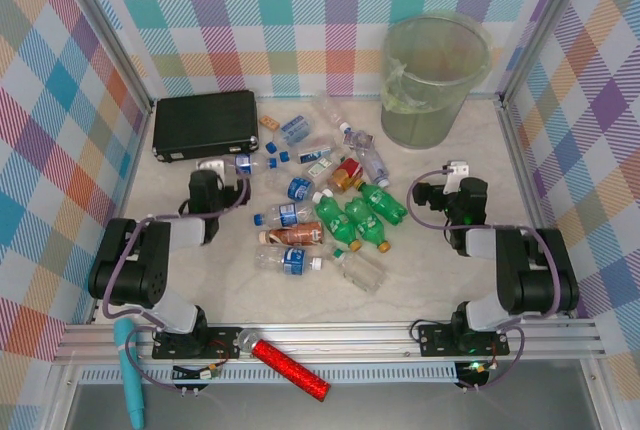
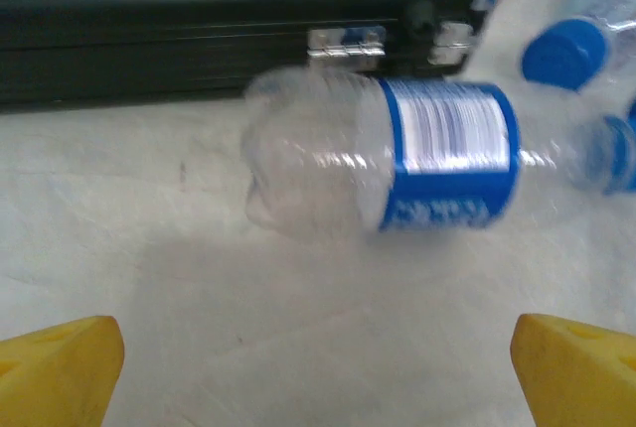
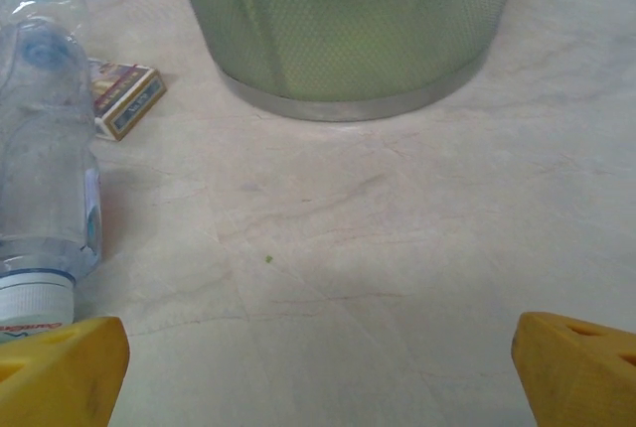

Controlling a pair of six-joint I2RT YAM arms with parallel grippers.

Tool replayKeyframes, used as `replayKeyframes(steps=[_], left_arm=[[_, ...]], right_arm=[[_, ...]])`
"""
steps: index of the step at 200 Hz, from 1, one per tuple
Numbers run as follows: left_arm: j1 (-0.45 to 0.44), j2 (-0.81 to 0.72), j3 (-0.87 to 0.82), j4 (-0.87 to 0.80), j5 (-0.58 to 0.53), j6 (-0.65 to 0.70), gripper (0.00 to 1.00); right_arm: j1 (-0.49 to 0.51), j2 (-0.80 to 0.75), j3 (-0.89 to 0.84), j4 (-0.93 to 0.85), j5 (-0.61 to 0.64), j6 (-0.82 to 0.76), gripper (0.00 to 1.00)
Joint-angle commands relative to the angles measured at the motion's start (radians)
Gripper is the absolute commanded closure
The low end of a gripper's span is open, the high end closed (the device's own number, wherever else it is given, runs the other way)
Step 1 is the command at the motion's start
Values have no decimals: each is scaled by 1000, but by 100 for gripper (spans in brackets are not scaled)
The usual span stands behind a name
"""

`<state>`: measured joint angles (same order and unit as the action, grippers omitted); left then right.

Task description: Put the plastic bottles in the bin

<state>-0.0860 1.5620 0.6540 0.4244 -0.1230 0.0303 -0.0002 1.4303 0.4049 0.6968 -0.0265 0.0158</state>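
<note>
You'll find the plastic bottles (image 1: 335, 222) scattered left of the bin (image 1: 432, 110). Your left gripper (image 2: 318, 377) gapes empty before one clear bottle (image 2: 397, 154), well left of the bin. Your right gripper (image 3: 318, 377), also spread, faces the bin's base.

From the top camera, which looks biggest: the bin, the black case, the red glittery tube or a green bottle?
Biggest first: bin, black case, red glittery tube, green bottle. Tube and bottle look close.

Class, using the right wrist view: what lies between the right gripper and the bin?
Between the right gripper and the bin there is just bare table, seen in the right wrist view. A bottle and box lie off left.
</note>
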Motion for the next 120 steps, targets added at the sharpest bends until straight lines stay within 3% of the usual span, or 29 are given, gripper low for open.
replayKeyframes(steps=[1,16,40,53,67,86,120], left_arm=[[17,-43,271,-502,-130,-68,0],[16,-81,362,-638,-192,-159,1],[17,-212,358,-658,-142,-244,0],[18,-268,358,-685,-115,-303,0],[19,-310,379,-807,-164,-419,0],[21,-346,394,-871,-121,-426,1],[8,-441,322,-843,-26,-472,0]], right_arm=[[6,-149,84,-266,82,79,1],[6,-246,73,-303,74,125,1],[6,-397,55,-347,83,238,1],[6,-465,84,-450,113,365,1],[5,-522,113,-566,188,534,1],[4,-562,128,-570,90,489,1],[5,-552,160,-605,-33,479,1]])
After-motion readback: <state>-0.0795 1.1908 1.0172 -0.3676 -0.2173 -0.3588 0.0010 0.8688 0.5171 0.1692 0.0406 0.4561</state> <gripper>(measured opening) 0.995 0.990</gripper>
